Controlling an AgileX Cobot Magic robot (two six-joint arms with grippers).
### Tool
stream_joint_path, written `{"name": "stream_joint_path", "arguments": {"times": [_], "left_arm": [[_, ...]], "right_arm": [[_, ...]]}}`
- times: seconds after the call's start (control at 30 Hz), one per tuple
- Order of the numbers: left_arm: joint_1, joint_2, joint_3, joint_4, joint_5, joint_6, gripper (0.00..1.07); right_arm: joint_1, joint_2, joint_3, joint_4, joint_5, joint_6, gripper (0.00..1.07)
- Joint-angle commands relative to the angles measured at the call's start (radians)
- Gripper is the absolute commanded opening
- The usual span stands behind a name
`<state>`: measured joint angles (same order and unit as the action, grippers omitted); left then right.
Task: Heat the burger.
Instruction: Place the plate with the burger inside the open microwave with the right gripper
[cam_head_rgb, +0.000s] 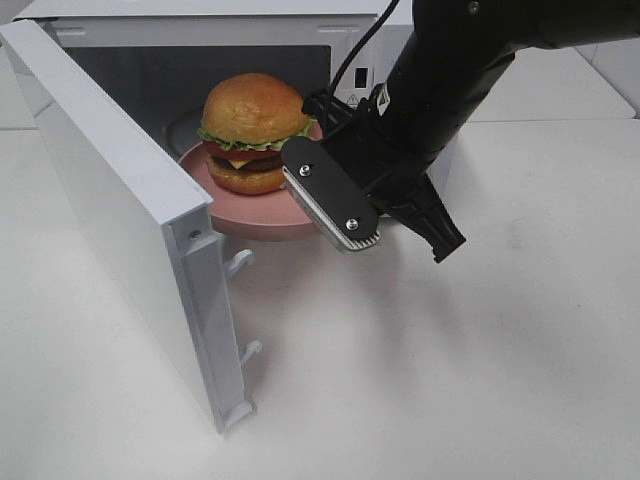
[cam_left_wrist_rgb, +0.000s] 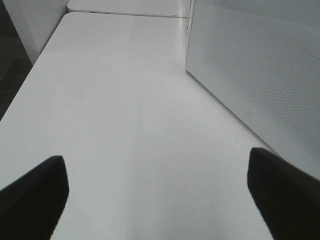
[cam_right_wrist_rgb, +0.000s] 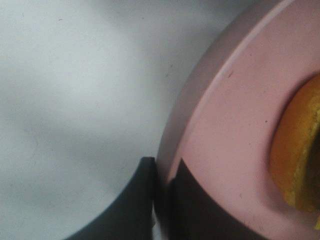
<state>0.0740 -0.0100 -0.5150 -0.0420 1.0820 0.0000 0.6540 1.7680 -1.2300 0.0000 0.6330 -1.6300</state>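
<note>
A plain white counter (cam_head_rgb: 470, 380) carries a white box microwave (cam_head_rgb: 200, 12) at its far edge, with the white door (cam_head_rgb: 110, 190) swung wide toward the near left. The tall golden-bunned burger (cam_head_rgb: 255, 125) sits on a round pink plate (cam_head_rgb: 250, 218) in the oven's mouth. The black right arm (cam_head_rgb: 450, 70) slants down from the far right, and the jaws of the right gripper (cam_right_wrist_rgb: 159, 200) are clamped on the plate's rim. The left gripper (cam_left_wrist_rgb: 155, 172) hangs low over the counter beside the door's outer face, jaws wide apart.
</note>
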Motion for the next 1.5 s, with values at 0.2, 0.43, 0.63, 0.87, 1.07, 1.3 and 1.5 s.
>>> {"name": "stream_joint_path", "arguments": {"times": [0.2, 0.43, 0.63, 0.87, 1.07, 1.3, 1.5], "left_arm": [[0.003, -0.02, 0.0, -0.007, -0.013, 0.0, 0.9], [0.003, -0.02, 0.0, -0.007, -0.013, 0.0, 0.9], [0.003, -0.02, 0.0, -0.007, -0.013, 0.0, 0.9], [0.003, -0.02, 0.0, -0.007, -0.013, 0.0, 0.9], [0.003, -0.02, 0.0, -0.007, -0.013, 0.0, 0.9], [0.003, -0.02, 0.0, -0.007, -0.013, 0.0, 0.9], [0.003, -0.02, 0.0, -0.007, -0.013, 0.0, 0.9]], "right_arm": [[0.001, 0.04, -0.089, 0.0, -0.03, 0.02, 0.0], [0.001, 0.083, -0.137, 0.0, -0.029, 0.031, 0.0], [0.001, 0.118, -0.175, 0.0, -0.029, 0.07, 0.0], [0.001, 0.156, -0.224, -0.016, -0.033, 0.073, 0.0], [0.006, 0.2, -0.278, -0.015, -0.031, 0.076, 0.0], [0.013, 0.242, -0.326, -0.017, -0.03, 0.076, 0.0], [0.013, 0.302, -0.405, -0.027, -0.016, 0.099, 0.0]]}}
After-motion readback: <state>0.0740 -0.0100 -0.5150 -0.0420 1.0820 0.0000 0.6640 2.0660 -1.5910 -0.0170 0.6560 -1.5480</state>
